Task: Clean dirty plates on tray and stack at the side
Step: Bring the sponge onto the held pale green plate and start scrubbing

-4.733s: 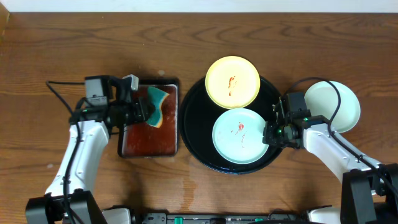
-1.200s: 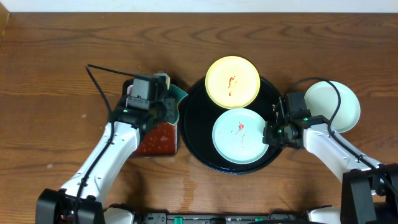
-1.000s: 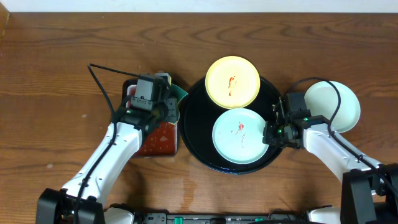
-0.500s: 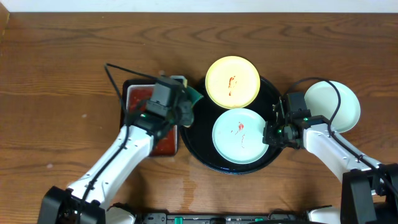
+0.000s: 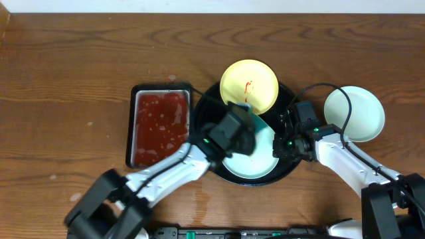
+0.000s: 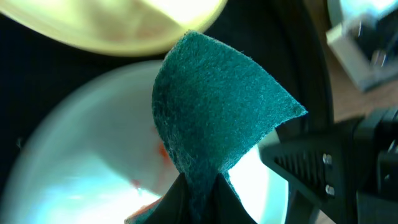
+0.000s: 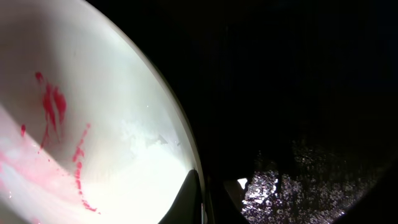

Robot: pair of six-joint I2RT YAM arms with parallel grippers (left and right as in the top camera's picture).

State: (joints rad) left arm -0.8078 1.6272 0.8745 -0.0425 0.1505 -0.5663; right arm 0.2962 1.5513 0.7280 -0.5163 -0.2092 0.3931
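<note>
Clearly, a teal sponge (image 6: 211,112) is being held by the left gripper (image 6: 198,200), whose jaws are being kept narrow around its lower fold. Only the tips of the fingers are being shown at the bottom edge of the left wrist view. The sponge is being held over a mint plate (image 6: 68,180) with red smears (image 7: 53,102) that is lying in the black tray (image 5: 211,106), but whether it is touching the plate cannot be told. In the overhead view much of this plate is being covered by the left arm. The right side of its rim is being pinched by the right gripper (image 7: 200,198), closed tight on it, and these fingers are being cut off by the lower edge of the right wrist view. A yellow plate (image 5: 249,85) with a red mark is lying at the far side of the tray, partly over its rim. A second mint plate (image 5: 355,114) is lying on the table (image 5: 66,66), right of the tray. A small rectangular tray (image 5: 131,126) of reddish liquid is standing just beside the black tray, on its left.
</note>
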